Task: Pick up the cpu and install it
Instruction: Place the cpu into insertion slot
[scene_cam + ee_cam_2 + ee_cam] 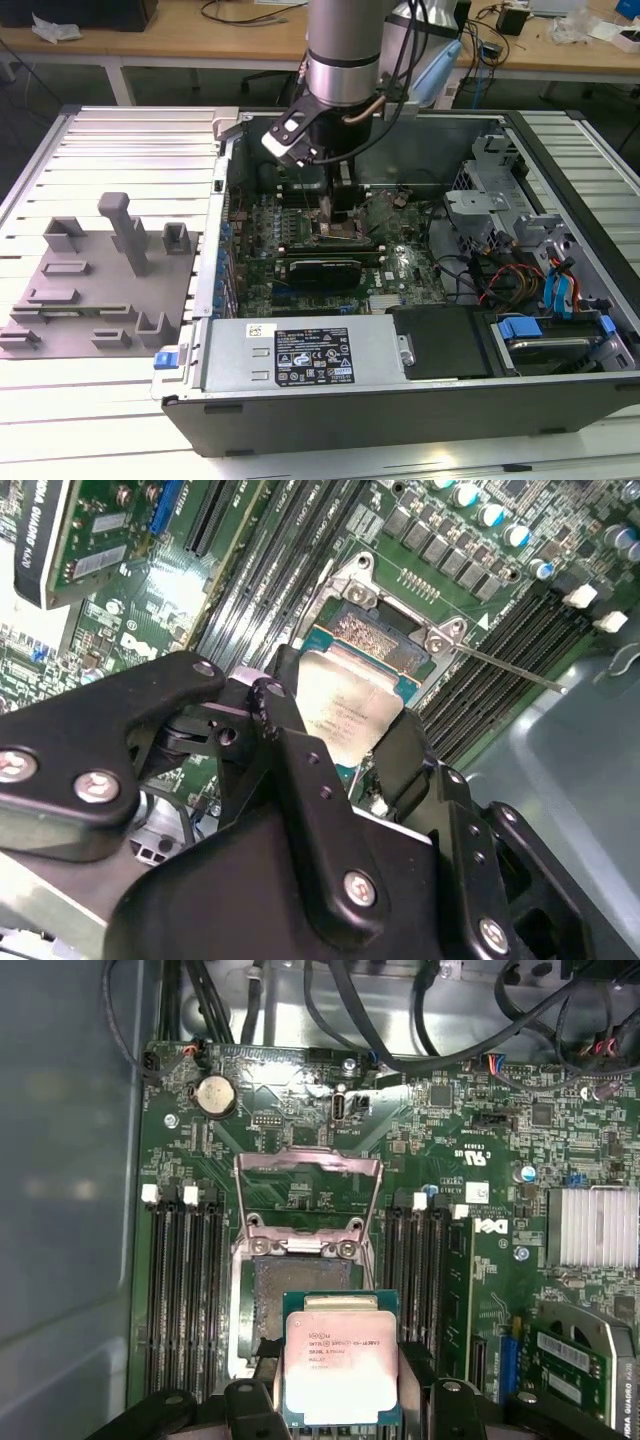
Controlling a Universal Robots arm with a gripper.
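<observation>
Exterior view: the arm [342, 60] reaches down into an open computer case [560, 400] lying on the bench [120, 130], with the gripper [335, 215] over the middle of the motherboard [400, 265]. A grey fixture plate [90, 290] lies on the bench beside the case, at the exterior view's left, and a power supply [300, 355] runs along the case's near edge. Second wrist view: the black fingers [285, 740] are clamped on two opposite edges of the cpu [345, 710], silvery top showing. The socket [385, 640] lies just beyond it, flanked by memory slots [500, 670]. First wrist view: the cpu [340, 1365], gripped on both sides, overlaps the socket [300, 1285] at the edge nearest the gripper [340, 1400]; whether chip and socket touch cannot be told. The load plate [307, 1195] stands open, a coin cell [213, 1093] sits near a board corner, and a finned heatsink [598, 1225] lies well apart.
</observation>
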